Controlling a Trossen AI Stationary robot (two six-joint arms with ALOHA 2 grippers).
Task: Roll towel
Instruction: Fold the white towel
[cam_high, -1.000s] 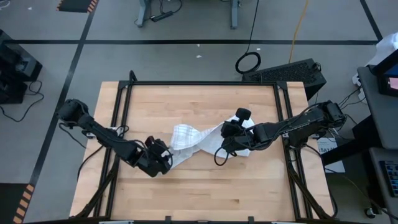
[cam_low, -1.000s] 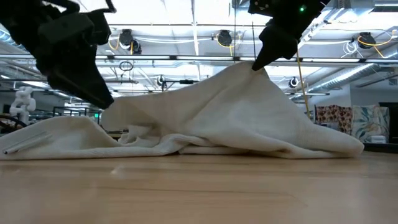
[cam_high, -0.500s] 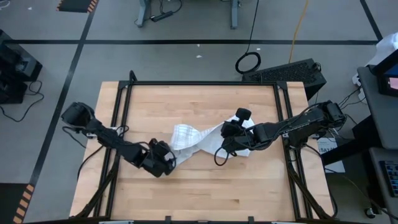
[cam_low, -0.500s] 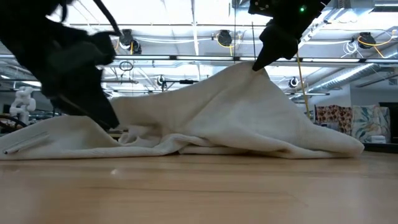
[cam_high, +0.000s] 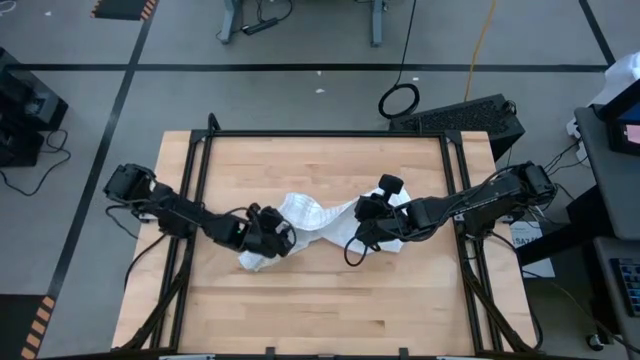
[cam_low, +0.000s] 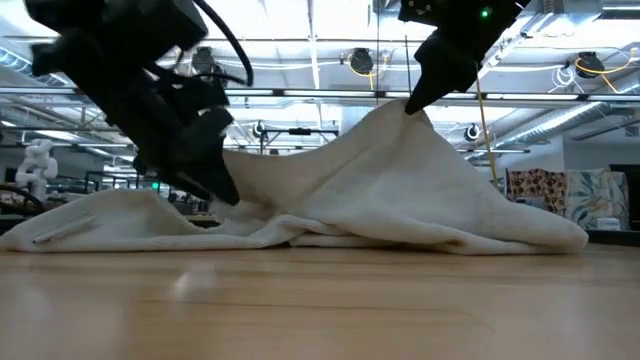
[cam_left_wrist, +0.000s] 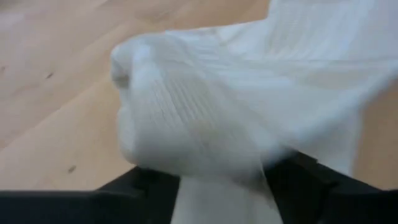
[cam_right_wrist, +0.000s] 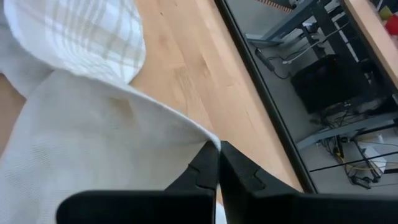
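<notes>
Towel (cam_high: 318, 222): white cloth with fine dark check lines, crumpled across the middle of the wooden surface (cam_high: 320, 300), stretched between both arms.

Left gripper (cam_high: 272, 235): at the towel's left end, low over the surface. Fingers partly open, closing on a bunched fold of cloth; fabric seen passing between both dark fingers (cam_left_wrist: 298, 180) in the left wrist view.

Right gripper (cam_high: 372, 215): at the towel's right portion, raised above the surface. Fingers pinched shut on a towel edge (cam_right_wrist: 208, 140), lifting it into a peak (cam_low: 400, 108) in the low view.

Remaining cloth draped down from that peak, resting on the surface at both sides.
</notes>
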